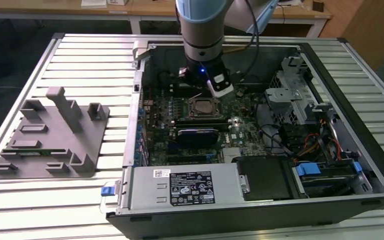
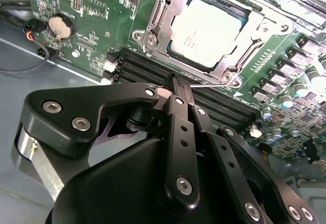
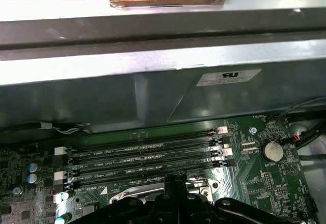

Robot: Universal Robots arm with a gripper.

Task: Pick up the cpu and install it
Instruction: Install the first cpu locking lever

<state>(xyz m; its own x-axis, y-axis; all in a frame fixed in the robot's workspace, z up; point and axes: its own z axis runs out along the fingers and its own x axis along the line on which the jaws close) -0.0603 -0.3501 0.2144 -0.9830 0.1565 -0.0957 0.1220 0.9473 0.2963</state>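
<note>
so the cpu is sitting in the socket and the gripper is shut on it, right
Not quite. The cpu does sit in the socket, but the gripper is not on it. In the second wrist view its fingertips are closed together over the memory slots, beside the socket, holding nothing.

My claw (image 2: 173, 89) is hanging closed just above the memory slots (image 2: 204, 99), inside the open computer case (image 1: 352, 165). The socket frame (image 2: 153, 30) is surrounding the cpu (image 2: 206, 30), which is lying in the socket with free space above its shiny top. In the exterior view, the drive cage (image 1: 299, 100) and a bundle of cables (image 1: 312, 142) are crowding the view's right side. The power supply (image 1: 185, 187) is blocking the near side. The case wall (image 3: 153, 96) is rising just beyond the memory slots in the first wrist view.
</note>
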